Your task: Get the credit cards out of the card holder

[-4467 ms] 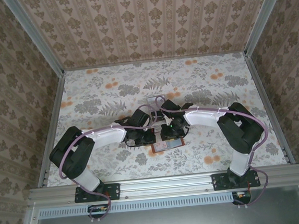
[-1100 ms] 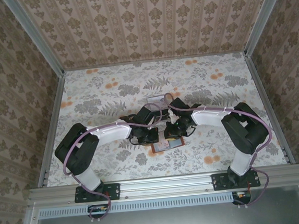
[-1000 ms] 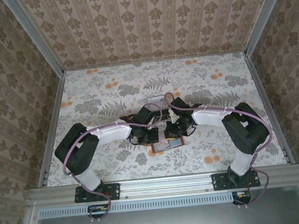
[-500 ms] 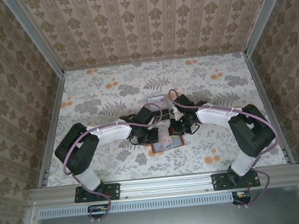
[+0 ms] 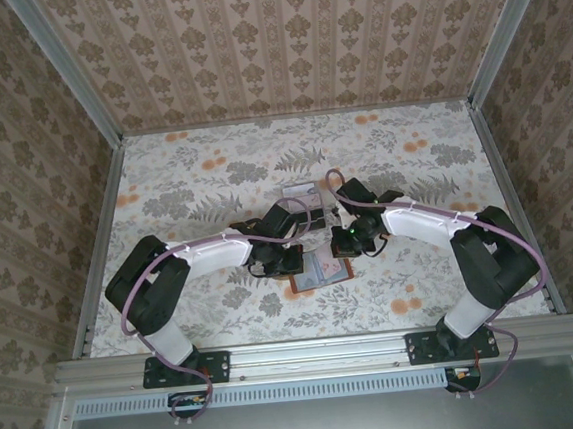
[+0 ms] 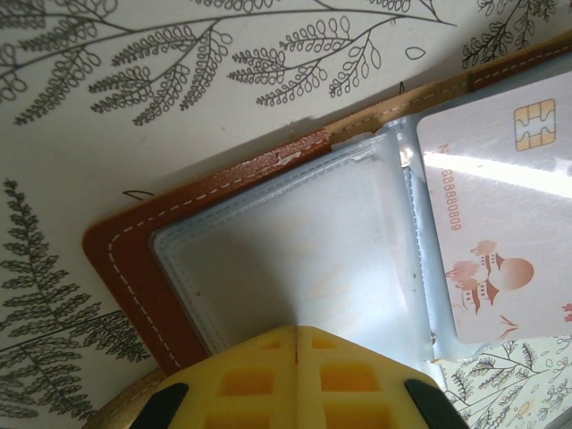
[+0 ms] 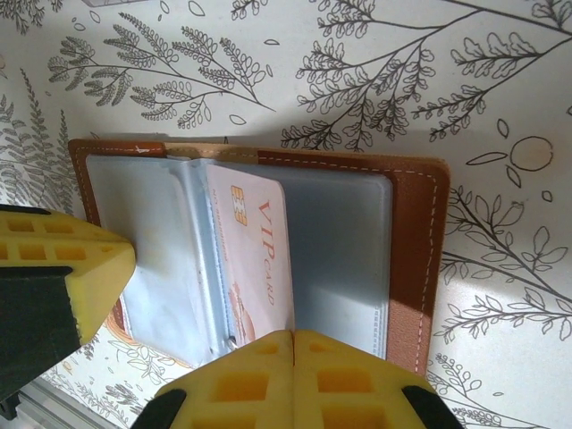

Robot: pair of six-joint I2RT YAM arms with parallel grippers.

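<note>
My left arm (image 5: pixel 204 252) reaches from the near left corner toward the middle of the desk (image 5: pixel 183 183), elbow raised and wrist tipped down. My left fingers (image 6: pixel 255 380) are pressed together. Their yellow waffle-moulded pads meet along one seam with nothing between them. They hang over the left half of the card holder (image 6: pixel 125 259); I cannot tell whether they touch it.

The card holder lies open and flat near the desk's middle, between my two wrists. It is reddish-brown leather with pale stitching and rounded corners, lined with cloudy grey-blue plastic sleeves. A pale, glossy card (image 7: pixel 255 250) tilts up over the sleeves at the fold. It shows a gold chip, raised numerals, red "VIP" lettering and a small reddish pagoda drawing.

A small pale rectangle (image 5: pixel 298 190) lies farther back on the fern-printed surface.

My right arm (image 5: pixel 418 221) stretches in low from the near right. My right fingers (image 7: pixel 241 384) are also closed, gripping the card's end and lifting it over the right half.
</note>
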